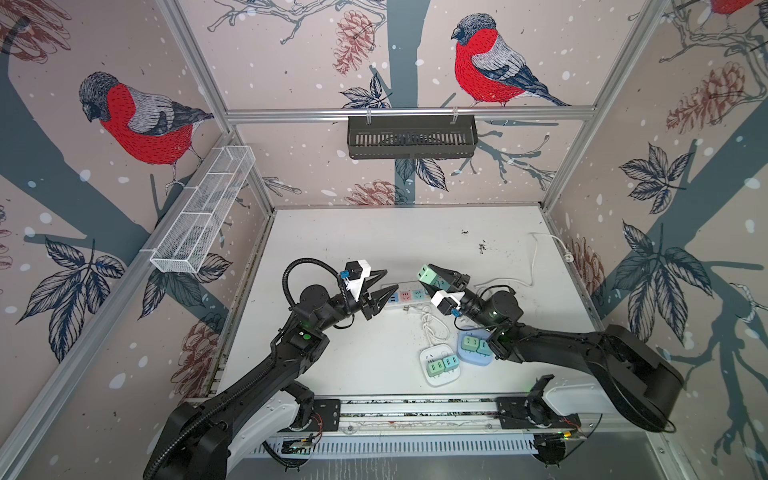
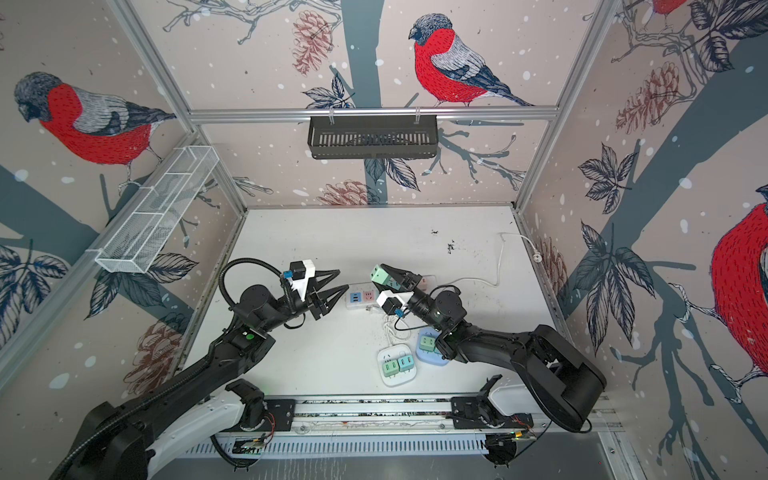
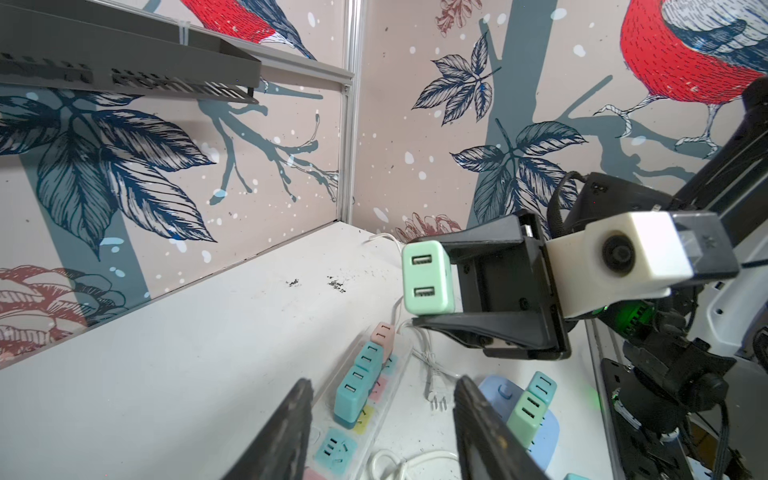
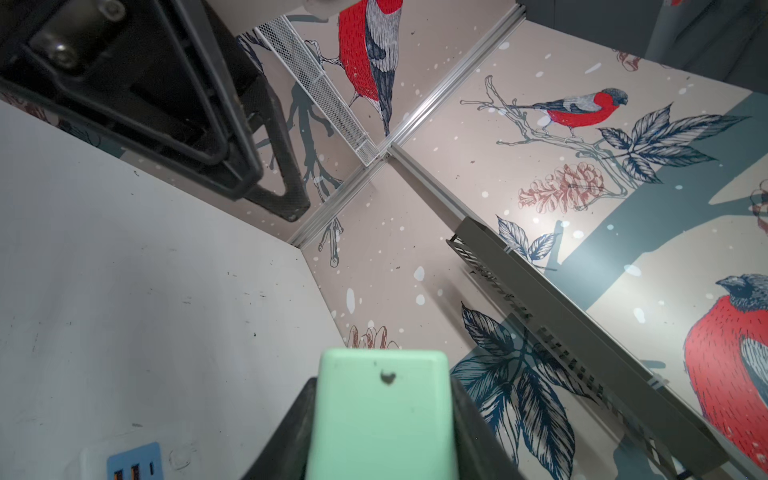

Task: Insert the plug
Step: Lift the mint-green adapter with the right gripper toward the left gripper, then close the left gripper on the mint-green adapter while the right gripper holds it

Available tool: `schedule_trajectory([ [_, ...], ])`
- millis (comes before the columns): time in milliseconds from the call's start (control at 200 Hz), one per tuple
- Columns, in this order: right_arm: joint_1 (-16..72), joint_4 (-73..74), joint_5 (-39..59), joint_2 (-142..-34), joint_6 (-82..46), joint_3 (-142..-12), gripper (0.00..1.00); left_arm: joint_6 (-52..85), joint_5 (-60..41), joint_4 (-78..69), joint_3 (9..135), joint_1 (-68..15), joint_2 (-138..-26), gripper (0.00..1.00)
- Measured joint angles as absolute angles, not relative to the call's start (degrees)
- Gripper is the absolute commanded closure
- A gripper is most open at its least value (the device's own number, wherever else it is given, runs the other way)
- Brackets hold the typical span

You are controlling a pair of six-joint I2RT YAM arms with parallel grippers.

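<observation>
Right claw is clamped on a mint-green, boxy USB charger plug, gripping two opposite sides, with the plug's two-port face turned toward the left arm. That plug hangs in the air above a long white power strip with pastel sockets. The strip lies on the white desk between the two arms and carries a row of teal and pink plugs. Left claw hovers over the strip's other end, jaws partly apart, holding nothing.

Green plug in R end effector
</observation>
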State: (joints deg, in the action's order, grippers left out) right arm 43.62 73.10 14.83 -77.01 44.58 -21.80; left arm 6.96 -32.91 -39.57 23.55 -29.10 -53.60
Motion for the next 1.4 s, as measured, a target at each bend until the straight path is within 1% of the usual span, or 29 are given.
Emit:
schedule_trajectory([
  [255,48.0,69.9,15.2,-79.3,52.1,-23.6,0.98,5.5,-35.6,-38.9,25.7,-30.1,-56.6,0.46],
  [355,48.4,69.8,14.6,-80.2,54.4,-23.2,0.98,5.0,-36.4,-38.2,26.3,-30.3,-57.2,0.46],
  [1096,50.0,70.7,13.8,-79.0,57.2,-22.0,0.98,2.5,-41.8,-33.7,32.1,-32.6,-64.6,0.45],
  [1396,50.7,70.8,13.8,-78.5,57.4,-21.6,0.98,1.2,-42.4,-30.7,34.2,-33.0,-67.9,0.44],
])
